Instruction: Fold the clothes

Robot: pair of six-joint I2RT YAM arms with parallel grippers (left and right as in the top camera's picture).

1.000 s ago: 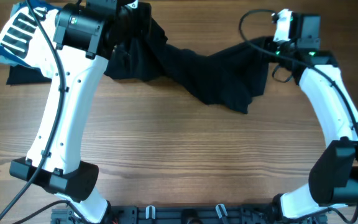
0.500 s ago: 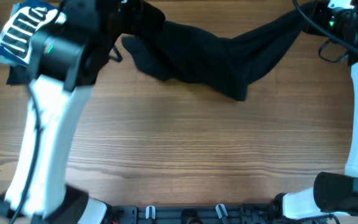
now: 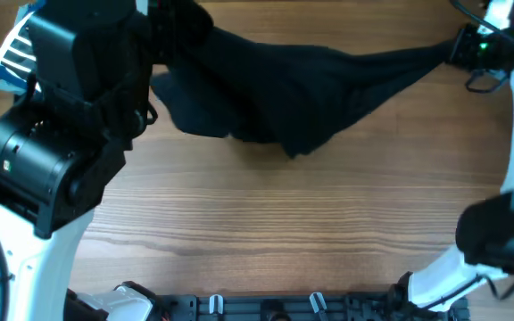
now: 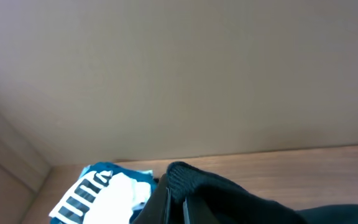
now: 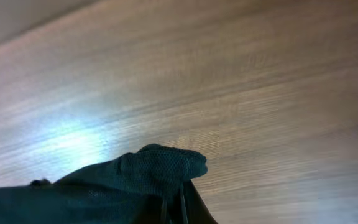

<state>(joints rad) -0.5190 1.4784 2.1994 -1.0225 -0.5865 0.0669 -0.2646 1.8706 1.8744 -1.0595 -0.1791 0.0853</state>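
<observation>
Where it droops, black shirt (image 3: pixel 310 80) bunches.

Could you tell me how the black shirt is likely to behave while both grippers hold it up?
Probably very floppy: the black shirt sags in folds between the left gripper and right gripper. It seems light, since small pinched corners hold it up. Released, it would likely crumple.

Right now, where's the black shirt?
Overhead view: black shirt spans the far side of the table, strung between the left end effector and the right end effector.
</observation>
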